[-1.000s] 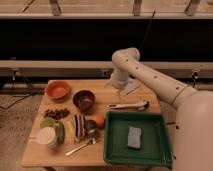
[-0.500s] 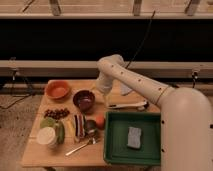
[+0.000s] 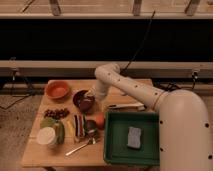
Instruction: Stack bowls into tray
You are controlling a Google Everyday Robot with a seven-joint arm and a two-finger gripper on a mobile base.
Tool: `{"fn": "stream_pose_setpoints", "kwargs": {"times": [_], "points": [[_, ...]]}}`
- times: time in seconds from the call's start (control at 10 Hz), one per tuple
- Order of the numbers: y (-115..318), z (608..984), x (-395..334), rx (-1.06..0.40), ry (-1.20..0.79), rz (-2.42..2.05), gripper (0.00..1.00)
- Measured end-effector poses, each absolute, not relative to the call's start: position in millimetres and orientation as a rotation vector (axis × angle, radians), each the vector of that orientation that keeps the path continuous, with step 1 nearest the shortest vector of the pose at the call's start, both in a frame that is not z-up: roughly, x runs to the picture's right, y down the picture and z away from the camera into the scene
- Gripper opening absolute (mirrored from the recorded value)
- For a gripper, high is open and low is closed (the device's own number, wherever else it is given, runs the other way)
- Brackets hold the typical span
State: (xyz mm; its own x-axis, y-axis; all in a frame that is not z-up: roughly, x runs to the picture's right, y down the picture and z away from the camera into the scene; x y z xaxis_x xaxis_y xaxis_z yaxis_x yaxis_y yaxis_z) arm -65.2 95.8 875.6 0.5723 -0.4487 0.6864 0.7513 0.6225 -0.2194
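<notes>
Orange bowl (image 3: 57, 90) back-left on worktop (image 3: 35, 152), maroon bowl (image 3: 83, 102) near its right, apart, gripper (image 3: 91, 96) low at maroon bowl's right rim, grip state impossible to tell, tray (image 3: 114, 142) front-right, well apart, holding grey sponge (image 3: 133, 137).

The tool (image 3: 91, 96) hangs at the right rim of the maroon bowl (image 3: 83, 103). The arm (image 3: 132, 89) slants across the back right of the surface (image 3: 55, 157) and bars the way there. The orange bowl (image 3: 57, 90) stands apart at the back left, open from above. Grapes (image 3: 56, 113) and a cluster of food and containers (image 3: 62, 130) crowd the front left. Tongs (image 3: 125, 106) lie between the maroon bowl and the tray (image 3: 114, 150), whose floor holds only a grey sponge (image 3: 134, 137).
</notes>
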Motion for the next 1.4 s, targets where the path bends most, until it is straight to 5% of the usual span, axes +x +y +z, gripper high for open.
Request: {"fn": "stream_pose_setpoints", "kwargs": {"times": [1.2, 1.4], "points": [[109, 882, -79, -0.546, -0.654, -0.796, 0.8], [115, 883, -79, -0.562, -0.666, -0.795, 0.7]]}}
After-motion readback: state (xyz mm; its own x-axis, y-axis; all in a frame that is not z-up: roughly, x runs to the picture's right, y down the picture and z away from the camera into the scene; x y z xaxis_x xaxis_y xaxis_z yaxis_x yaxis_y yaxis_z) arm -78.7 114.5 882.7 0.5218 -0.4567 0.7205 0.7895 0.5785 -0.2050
